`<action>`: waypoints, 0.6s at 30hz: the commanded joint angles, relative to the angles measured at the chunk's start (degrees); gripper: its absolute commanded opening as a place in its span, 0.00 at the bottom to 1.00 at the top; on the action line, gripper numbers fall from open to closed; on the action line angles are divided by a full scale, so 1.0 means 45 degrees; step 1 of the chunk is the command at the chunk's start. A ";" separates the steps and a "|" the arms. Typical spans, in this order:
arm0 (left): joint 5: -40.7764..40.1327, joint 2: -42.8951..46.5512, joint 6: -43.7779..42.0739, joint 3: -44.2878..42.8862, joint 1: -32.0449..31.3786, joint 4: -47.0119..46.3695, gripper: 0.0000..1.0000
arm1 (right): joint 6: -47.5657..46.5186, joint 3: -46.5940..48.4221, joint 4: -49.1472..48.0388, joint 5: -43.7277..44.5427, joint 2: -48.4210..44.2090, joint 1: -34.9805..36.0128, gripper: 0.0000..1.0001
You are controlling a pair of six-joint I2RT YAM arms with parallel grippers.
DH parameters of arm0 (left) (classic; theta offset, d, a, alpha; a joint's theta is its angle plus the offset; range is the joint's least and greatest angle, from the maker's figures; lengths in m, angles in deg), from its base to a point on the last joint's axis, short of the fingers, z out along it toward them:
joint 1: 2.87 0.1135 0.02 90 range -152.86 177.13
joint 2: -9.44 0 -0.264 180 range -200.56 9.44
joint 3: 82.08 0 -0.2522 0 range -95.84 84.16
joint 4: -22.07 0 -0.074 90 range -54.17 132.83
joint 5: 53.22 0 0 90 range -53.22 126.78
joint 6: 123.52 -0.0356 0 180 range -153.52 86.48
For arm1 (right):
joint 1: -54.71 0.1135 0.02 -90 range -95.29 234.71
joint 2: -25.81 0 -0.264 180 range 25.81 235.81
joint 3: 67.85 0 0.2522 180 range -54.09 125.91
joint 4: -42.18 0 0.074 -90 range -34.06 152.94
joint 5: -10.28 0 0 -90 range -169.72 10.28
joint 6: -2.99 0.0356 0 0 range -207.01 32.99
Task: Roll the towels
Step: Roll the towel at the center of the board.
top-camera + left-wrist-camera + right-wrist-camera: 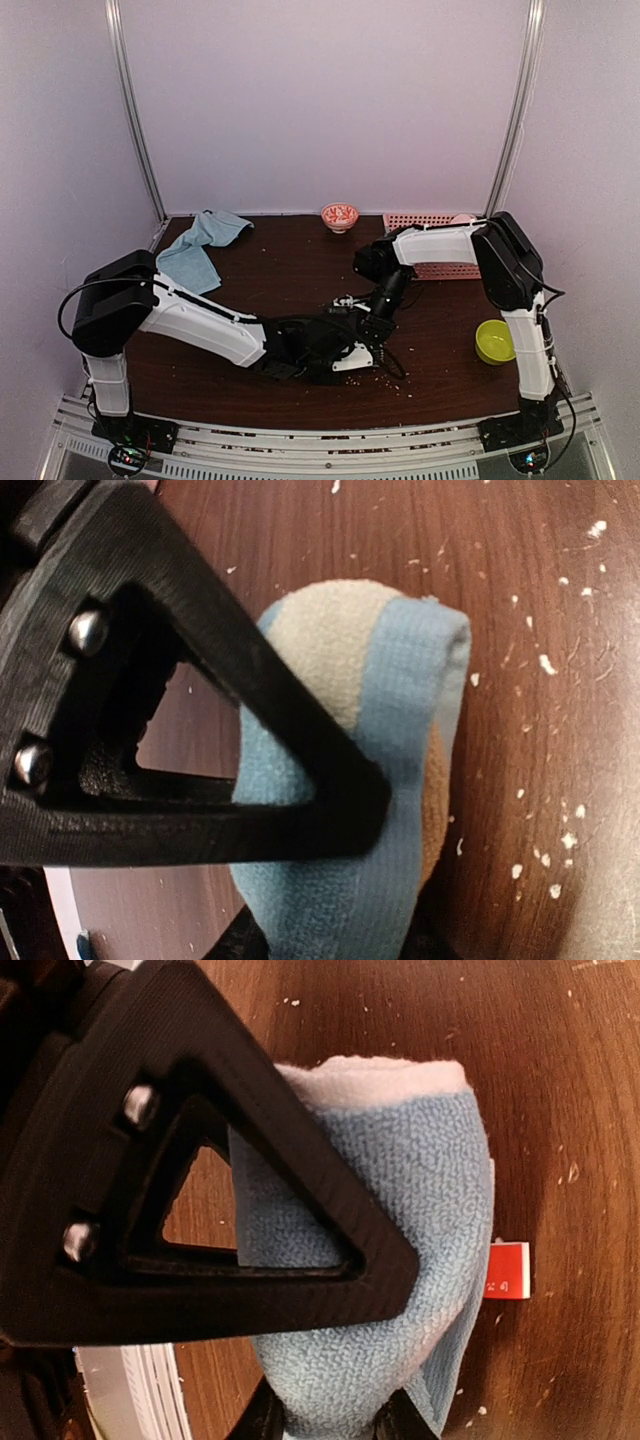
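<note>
A rolled light-blue towel [400, 710] with cream and orange spots lies on the dark wood table [300, 270] at the centre. My left gripper [350, 890] is shut on it, and the roll bulges between the fingers. In the right wrist view the roll [400, 1190] shows blue with a white end and a red tag [508, 1270], and my right gripper [360, 1360] is shut on it too. From above, both grippers meet near the middle, left gripper [335, 355] and right gripper [378, 320], and hide the roll. A plain light-blue towel [203, 250] lies unrolled at the back left.
A pink lattice basket [432, 245] stands at the back right behind the right arm. A lime-green bowl [495, 341] sits near the right arm's base. A small orange-and-white bowl [340, 216] stands by the back wall. Crumbs speckle the table.
</note>
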 commanded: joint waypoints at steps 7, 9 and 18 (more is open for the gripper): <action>0.0897 -0.1037 0.0360 -0.0742 0.0169 0.1833 0.14 | -0.0896 0.0103 0.2135 -0.0243 -0.1395 -0.1320 0.47; 0.1287 -0.0973 0.0675 -0.0905 0.0257 0.2233 0.12 | -0.0640 0.0348 0.2133 -0.0239 -0.2438 -0.1841 0.62; 0.5781 -0.0826 0.2535 -0.2675 0.1837 0.4530 0.09 | 0.1832 0.1526 0.0907 -0.0492 -0.7303 -0.3778 0.64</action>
